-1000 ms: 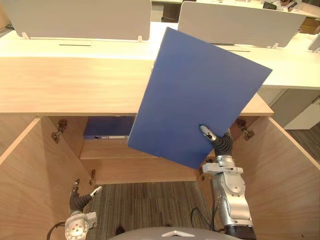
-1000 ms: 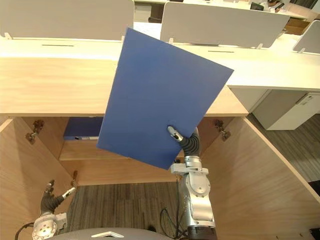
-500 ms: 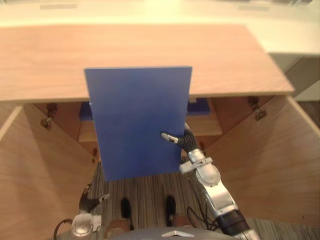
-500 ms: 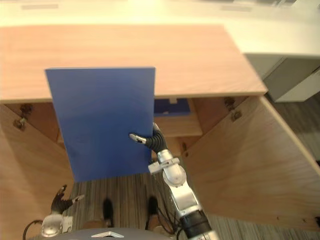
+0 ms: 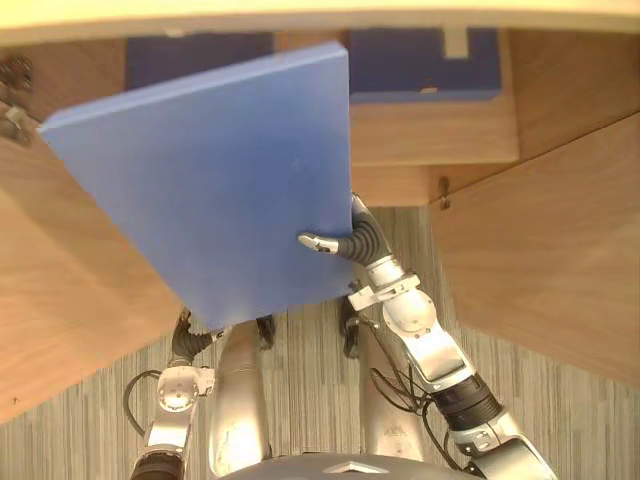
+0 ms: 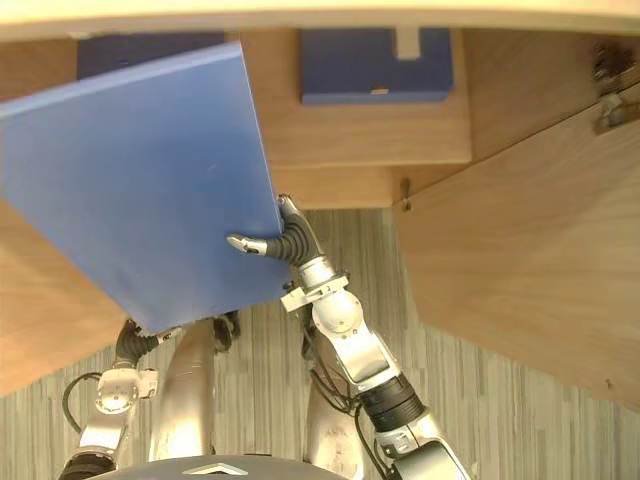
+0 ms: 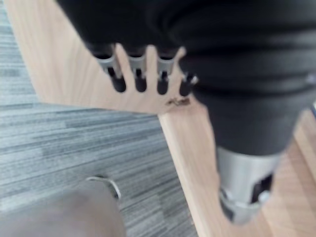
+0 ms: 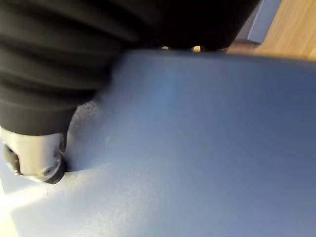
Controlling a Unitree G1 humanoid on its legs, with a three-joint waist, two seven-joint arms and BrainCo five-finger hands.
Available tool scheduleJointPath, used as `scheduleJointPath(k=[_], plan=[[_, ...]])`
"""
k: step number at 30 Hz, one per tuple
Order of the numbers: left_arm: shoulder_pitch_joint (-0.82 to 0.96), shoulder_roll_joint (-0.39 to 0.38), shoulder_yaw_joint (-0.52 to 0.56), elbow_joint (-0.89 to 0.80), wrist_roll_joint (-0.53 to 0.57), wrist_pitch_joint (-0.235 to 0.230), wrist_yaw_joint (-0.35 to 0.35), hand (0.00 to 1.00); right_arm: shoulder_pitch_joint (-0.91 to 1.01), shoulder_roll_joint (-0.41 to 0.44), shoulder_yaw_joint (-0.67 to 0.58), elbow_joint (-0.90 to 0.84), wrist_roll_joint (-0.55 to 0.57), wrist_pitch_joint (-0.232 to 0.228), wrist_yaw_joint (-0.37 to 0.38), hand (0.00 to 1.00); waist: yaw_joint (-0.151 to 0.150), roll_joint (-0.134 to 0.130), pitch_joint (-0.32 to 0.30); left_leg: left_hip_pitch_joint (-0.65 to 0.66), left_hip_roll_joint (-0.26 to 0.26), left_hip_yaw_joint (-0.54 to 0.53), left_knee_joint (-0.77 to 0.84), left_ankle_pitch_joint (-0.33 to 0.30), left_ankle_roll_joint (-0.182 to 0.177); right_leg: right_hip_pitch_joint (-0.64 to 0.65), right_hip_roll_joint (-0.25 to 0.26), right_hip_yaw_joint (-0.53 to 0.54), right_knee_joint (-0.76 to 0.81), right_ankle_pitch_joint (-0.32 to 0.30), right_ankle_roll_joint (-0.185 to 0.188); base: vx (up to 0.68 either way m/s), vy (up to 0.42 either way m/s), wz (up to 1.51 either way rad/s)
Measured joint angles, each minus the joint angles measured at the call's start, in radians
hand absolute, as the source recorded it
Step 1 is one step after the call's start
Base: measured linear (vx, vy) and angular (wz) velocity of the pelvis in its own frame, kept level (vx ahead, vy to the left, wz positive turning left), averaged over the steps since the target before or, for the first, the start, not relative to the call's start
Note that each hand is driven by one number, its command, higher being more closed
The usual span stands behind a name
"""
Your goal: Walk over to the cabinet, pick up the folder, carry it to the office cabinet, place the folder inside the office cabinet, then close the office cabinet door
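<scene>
My right hand [image 5: 348, 243] is shut on the large blue folder [image 5: 205, 180], thumb on its front face and fingers behind its lower right edge. The folder is tilted, its top leaning left, in front of the open wooden office cabinet [image 5: 430, 130]. The right wrist view has the folder's blue cover [image 8: 197, 148] up close beside the thumb [image 8: 34, 155]. My left hand [image 5: 186, 340] hangs low at the left, below the folder's bottom corner, open with straight fingers [image 7: 139, 74] and holding nothing.
Two other blue folders [image 5: 425, 62] [image 6: 140, 52] lie on the cabinet's inner shelf [image 5: 440, 135]. The right door [image 5: 545, 240] and the left door [image 5: 60, 300] stand open on either side. Striped grey carpet [image 5: 300, 380] lies below.
The camera has tipped further down and closer to the cabinet. In my right hand the folder has gone from upright to leaning left. The left hand stays low.
</scene>
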Motion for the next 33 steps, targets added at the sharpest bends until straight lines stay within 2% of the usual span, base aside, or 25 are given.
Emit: scheduleJointPath(k=[2, 6, 9, 14, 18, 21, 26, 29, 33], plan=[[-0.029, 0.000, -0.010, -0.039, 0.000, 0.003, 0.000, 0.00, -0.030, 0.002, -0.003, -0.001, 0.000, 0.000, -0.019, 1.00, 0.008, 0.003, 0.018, -0.065, 0.026, 0.009, 0.068, -0.020, -0.003, -0.071, 0.000, 0.002, 0.071, -0.024, -0.004, -0.05, -0.024, -0.09], [-0.083, 0.002, -0.011, -0.169, -0.012, 0.001, -0.001, 0.00, -0.085, 0.002, -0.015, -0.001, 0.050, 0.005, -0.016, 1.00, 0.014, 0.011, 0.034, -0.162, 0.041, 0.005, 0.174, -0.057, -0.001, -0.178, -0.013, 0.005, 0.199, -0.065, -0.007, -0.01, -0.005, -0.01], [-0.090, 0.002, -0.009, -0.274, -0.014, -0.005, 0.001, 0.00, -0.117, 0.011, -0.055, -0.001, 0.155, 0.004, -0.013, 1.00, 0.023, 0.019, 0.056, -0.229, 0.042, -0.014, 0.264, -0.087, 0.004, -0.252, -0.029, 0.009, 0.318, -0.118, -0.008, 0.02, -0.029, 0.11], [-0.096, 0.001, -0.009, -0.313, -0.036, -0.005, -0.001, 0.00, -0.135, 0.049, -0.168, -0.001, 0.291, 0.004, -0.021, 1.00, 0.033, 0.019, 0.092, -0.309, 0.049, -0.040, 0.343, -0.116, -0.007, -0.330, -0.036, 0.002, 0.423, -0.169, -0.018, 0.02, -0.076, 0.09], [-0.109, 0.001, -0.008, -0.319, -0.046, -0.004, -0.004, 0.00, -0.140, 0.064, -0.265, 0.004, 0.371, 0.004, -0.035, 1.00, 0.040, 0.019, 0.096, -0.337, 0.056, -0.045, 0.373, -0.121, -0.011, -0.367, -0.035, 0.005, 0.466, -0.187, -0.024, 0.00, -0.064, 0.00], [-0.114, -0.005, -0.008, -0.354, -0.052, -0.004, -0.004, 0.00, -0.160, 0.089, -0.369, 0.013, 0.483, -0.003, -0.066, 1.00, 0.039, 0.019, 0.096, -0.355, 0.058, -0.054, 0.377, -0.122, -0.014, -0.385, -0.034, -0.001, 0.481, -0.195, -0.028, -0.02, -0.068, 0.03], [-0.137, -0.017, -0.007, -0.357, -0.062, -0.004, -0.003, 0.00, -0.293, 0.102, -0.512, 0.100, 0.671, -0.062, -0.155, 1.00, 0.037, 0.019, 0.096, -0.376, 0.059, -0.060, 0.377, -0.118, -0.020, -0.409, -0.033, -0.005, 0.490, -0.199, -0.034, -0.03, -0.058, 0.01], [-0.142, -0.018, -0.007, -0.357, -0.088, -0.002, 0.001, 0.00, -0.387, 0.103, -0.554, 0.146, 0.765, -0.083, -0.197, 1.00, 0.033, 0.019, 0.096, -0.397, 0.064, -0.064, 0.384, -0.116, -0.020, -0.426, -0.032, -0.009, 0.494, -0.199, -0.034, -0.03, -0.041, -0.01], [-0.157, -0.017, -0.006, -0.356, -0.093, 0.000, 0.011, 0.00, -0.471, 0.098, -0.565, 0.178, 0.804, -0.087, -0.229, 1.00, 0.038, 0.019, 0.096, -0.417, 0.066, -0.063, 0.397, -0.116, -0.020, -0.449, -0.031, -0.006, 0.507, -0.199, -0.034, -0.02, -0.017, -0.01]])
